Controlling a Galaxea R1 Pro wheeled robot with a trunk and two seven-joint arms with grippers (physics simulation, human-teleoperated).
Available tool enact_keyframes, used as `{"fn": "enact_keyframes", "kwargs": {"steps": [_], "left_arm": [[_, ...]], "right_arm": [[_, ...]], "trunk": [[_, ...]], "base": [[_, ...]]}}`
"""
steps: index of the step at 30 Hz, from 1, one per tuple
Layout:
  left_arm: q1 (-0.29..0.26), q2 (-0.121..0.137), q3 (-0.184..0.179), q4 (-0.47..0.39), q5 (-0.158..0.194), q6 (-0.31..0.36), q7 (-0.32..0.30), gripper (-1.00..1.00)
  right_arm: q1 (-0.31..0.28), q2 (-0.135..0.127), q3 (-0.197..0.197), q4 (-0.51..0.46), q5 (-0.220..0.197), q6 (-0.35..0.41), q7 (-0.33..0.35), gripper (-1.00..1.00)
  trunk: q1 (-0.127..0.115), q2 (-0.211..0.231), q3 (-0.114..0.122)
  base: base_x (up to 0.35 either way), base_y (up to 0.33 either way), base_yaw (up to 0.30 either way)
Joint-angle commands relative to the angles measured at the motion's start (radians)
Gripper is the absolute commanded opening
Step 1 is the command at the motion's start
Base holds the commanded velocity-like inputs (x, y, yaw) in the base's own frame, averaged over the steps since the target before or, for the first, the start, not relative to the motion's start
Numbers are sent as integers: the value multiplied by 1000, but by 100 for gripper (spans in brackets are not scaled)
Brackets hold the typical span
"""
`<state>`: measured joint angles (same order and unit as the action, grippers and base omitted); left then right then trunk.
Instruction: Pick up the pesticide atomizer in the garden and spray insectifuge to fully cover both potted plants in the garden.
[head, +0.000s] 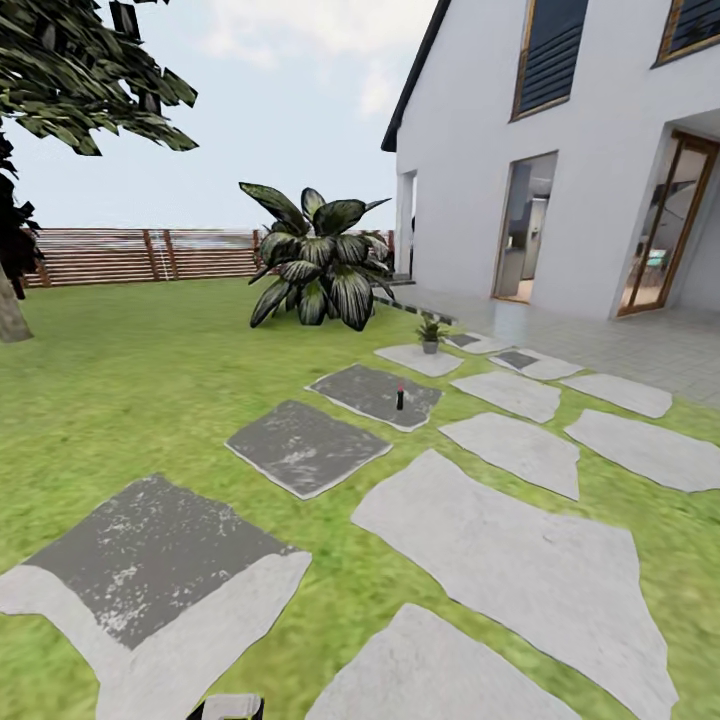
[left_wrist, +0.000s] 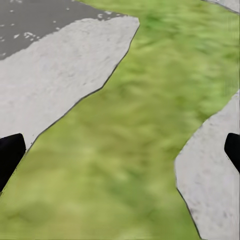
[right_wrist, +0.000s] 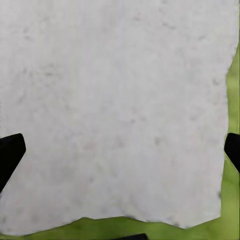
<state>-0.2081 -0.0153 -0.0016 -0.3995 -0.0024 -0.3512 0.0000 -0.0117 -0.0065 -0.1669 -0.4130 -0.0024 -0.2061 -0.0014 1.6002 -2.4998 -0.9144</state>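
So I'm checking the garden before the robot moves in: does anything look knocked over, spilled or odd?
Nothing stands out. A small dark bottle with a reddish top stands upright on a dark paving slab, and a small plant sits upright on a pale slab beyond it. No spill shows.

Paving slabs (head: 500, 560) run across the lawn (head: 120, 400) from 6 toward 1 o'clock. A small bottle (head: 400, 397) stands on a slab at 12 o'clock; beyond it, a potted plant (head: 430, 335). The palm (head: 315, 255) stands at 11, the fence (head: 140, 255) behind it, the house (head: 580, 150) at 2 o'clock.
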Motion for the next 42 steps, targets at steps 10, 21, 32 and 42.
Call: {"fn": "enact_keyframes", "kwargs": {"steps": [10, 21, 32, 42], "left_arm": [[-1, 0, 0, 1, 0, -3, 0, 100], [-1, 0, 0, 1, -1, -3, 0, 100], [-1, 0, 0, 0, 0, -3, 0, 100], [-1, 0, 0, 1, 0, -3, 0, 100]], "right_arm": [[-1, 2, 0, 0, 1, -4, 0, 100], [-1, 0, -3, 0, -1, -3, 0, 100], [-1, 0, -3, 0, -1, -3, 0, 100], [-1, 0, -3, 0, -1, -3, 0, 100]], "trunk": [[0, 0, -1], [0, 0, -1], [0, 0, -1], [0, 0, -1]], "base": [[334, 0, 0], [336, -29, 0], [332, -112, 0], [304, -205, 0]]}}
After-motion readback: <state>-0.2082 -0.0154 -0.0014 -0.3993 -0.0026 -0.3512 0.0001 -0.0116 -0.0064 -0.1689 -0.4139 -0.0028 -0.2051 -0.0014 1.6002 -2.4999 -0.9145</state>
